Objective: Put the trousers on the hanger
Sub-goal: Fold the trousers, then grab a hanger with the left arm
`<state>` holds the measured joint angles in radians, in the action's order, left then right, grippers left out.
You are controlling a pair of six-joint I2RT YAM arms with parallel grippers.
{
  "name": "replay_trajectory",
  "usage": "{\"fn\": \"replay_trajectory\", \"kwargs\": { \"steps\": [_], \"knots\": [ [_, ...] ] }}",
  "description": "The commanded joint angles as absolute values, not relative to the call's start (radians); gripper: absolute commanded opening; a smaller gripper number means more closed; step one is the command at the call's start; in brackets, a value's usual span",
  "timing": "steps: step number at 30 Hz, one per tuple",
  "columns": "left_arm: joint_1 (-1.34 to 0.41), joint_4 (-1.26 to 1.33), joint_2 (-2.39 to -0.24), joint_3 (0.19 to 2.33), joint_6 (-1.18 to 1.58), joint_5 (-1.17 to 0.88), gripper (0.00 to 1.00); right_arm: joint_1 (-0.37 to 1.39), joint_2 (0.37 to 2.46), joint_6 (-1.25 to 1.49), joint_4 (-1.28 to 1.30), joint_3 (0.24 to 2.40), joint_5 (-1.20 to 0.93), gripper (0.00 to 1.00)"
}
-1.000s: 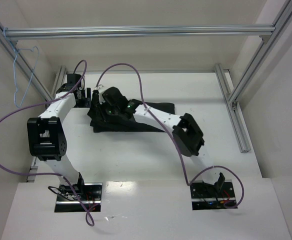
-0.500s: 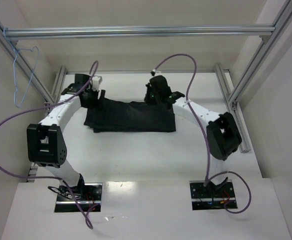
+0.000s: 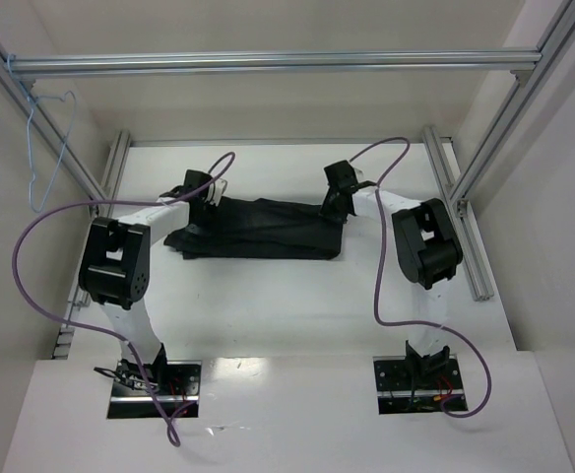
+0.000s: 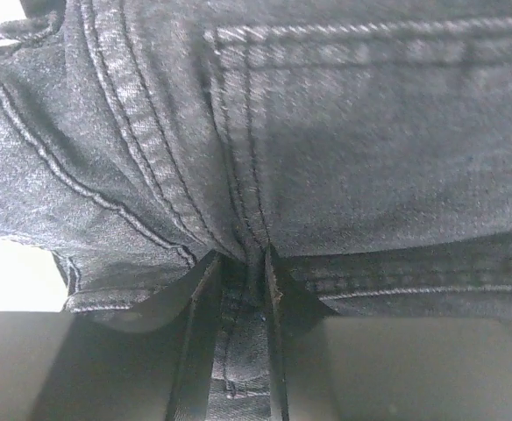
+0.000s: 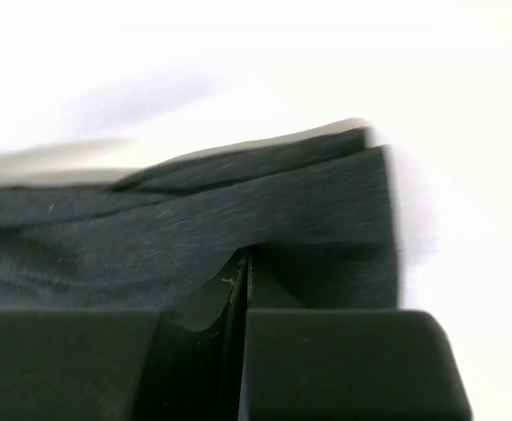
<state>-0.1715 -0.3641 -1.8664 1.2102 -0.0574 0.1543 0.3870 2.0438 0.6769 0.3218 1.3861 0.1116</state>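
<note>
Trousers [image 3: 258, 229], plain black and of soft fabric, lie spread as a long dark band across the far half of the white table [image 3: 268, 305], running left to right between the two arms. The left end is somewhat bunched and the right end squarer. The black two-finger left gripper [image 3: 206, 192] sits at the far left corner of the cloth. In the left wrist view its gripper [image 4: 238, 263] has its two dark fingers [image 4: 202, 351] drawn close on a narrow fold of stitched fabric, but still part open, not yet pinching the trousers [image 4: 344, 158] along a double seam. The black right gripper [image 3: 339, 197] is at the far right corner of the band. In its own wrist view this gripper [image 5: 241, 263] shows only a hairline slit between the fingers, which are pressed together on the thin edge of the trousers [image 5: 195, 228], whose layered hem ends just to the right against the bright table top. The thin light-blue wire hanger [image 3: 31, 148], triangular with a hooked top, hangs by the slanted silver aluminium frame bar [image 3: 61, 148] at the upper left, off the table and well apart from both the cloth and the grippers. A purple cable [image 3: 31, 246] loops out from the left arm, and another purple cable [image 3: 378, 286] trails down beside the right arm.
</note>
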Motion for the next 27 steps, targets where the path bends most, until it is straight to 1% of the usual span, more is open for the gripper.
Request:
{"fn": "replay_trajectory", "kwargs": {
  "steps": [1, 3, 4, 6, 7, 9, 10, 11, 13, 14, 15, 17, 18, 19, 20, 21, 22, 23, 27],
  "knots": [
    [-0.137, -0.417, -1.875, 1.086, -0.196, 0.37, 0.3, 0.31, 2.08, 0.695, 0.359, 1.364, 0.212, 0.0],
    [-0.137, -0.408, -1.842, 1.036, -0.221, 0.379, 0.32, 0.31, 2.08, 0.722, 0.359, 1.364, 0.203, 0.0],
    [-0.137, -0.408, -1.829, 1.025, -0.221, 0.353, 0.36, 0.31, 2.08, 0.723, 0.359, 1.364, 0.202, 0.0],
    [-0.137, -0.408, -1.763, 1.013, -0.233, 0.28, 0.56, 0.31, 2.057, 0.689, 0.359, 1.378, 0.151, 0.0],
    [-0.137, -0.408, -1.732, 1.012, -0.233, 0.255, 0.71, 0.31, 2.042, 0.689, 0.35, 1.378, 0.138, 0.0],
    [-0.137, -0.436, -1.616, 1.052, -0.221, 0.183, 0.79, 0.31, 1.979, 0.652, 0.31, 1.361, 0.101, 0.0],
    [-0.137, -0.465, -1.524, 1.104, -0.21, 0.16, 0.82, 0.32, 1.958, 0.638, 0.31, 1.35, 0.101, 0.06],
    [-0.137, -0.481, -1.479, 1.139, -0.189, 0.14, 0.87, 0.333, 1.936, 0.621, 0.299, 1.35, 0.091, 0.13],
    [-0.137, -0.543, -1.361, 1.222, -0.164, 0.114, 0.9, 0.348, 1.875, 0.571, 0.299, 1.35, 0.069, 0.31],
    [-0.137, -0.566, -1.33, 1.317, -0.147, 0.114, 0.9, 0.357, 1.856, 0.549, 0.288, 1.35, 0.06, 0.41],
    [-0.137, -0.63, -1.31, 1.372, -0.147, 0.114, 0.92, 0.376, 1.82, 0.531, 0.288, 1.35, 0.06, 0.46],
    [-0.137, -0.714, -1.301, 1.497, -0.132, 0.15, 0.92, 0.385, 1.786, 0.485, 0.288, 1.361, 0.031, 0.55],
    [-0.12, -0.78, -1.301, 1.607, -0.132, 0.15, 0.92, 0.397, 1.772, 0.471, 0.288, 1.374, 0.019, 0.6],
    [-0.097, -0.807, -1.301, 1.664, -0.123, 0.126, 0.92, 0.397, 1.741, 0.462, 0.301, 1.374, -0.004, 0.63],
    [-0.022, -0.83, -1.301, 1.721, -0.123, 0.097, 0.92, 0.397, 1.727, 0.447, 0.301, 1.385, -0.018, 0.65],
    [0.01, -0.863, -1.313, 1.776, -0.123, 0.077, 0.92, 0.397, 1.712, 0.436, 0.301, 1.385, -0.031, 0.68],
    [0.034, -0.882, -1.331, 1.836, -0.123, 0.077, 0.92, 0.397, 1.68, 0.436, 0.301, 1.385, -0.041, 0.68],
    [0.047, -0.902, -1.342, 1.964, -0.123, 0.101, 0.92, 0.397, 1.665, 0.408, 0.301, 1.385, -0.073, 0.69],
    [0.057, -0.977, -1.384, 2.246, -0.147, 0.27, 0.92, 0.397, 1.615, 0.368, 0.276, 1.359, -0.132, 0.72]
  ]
}}
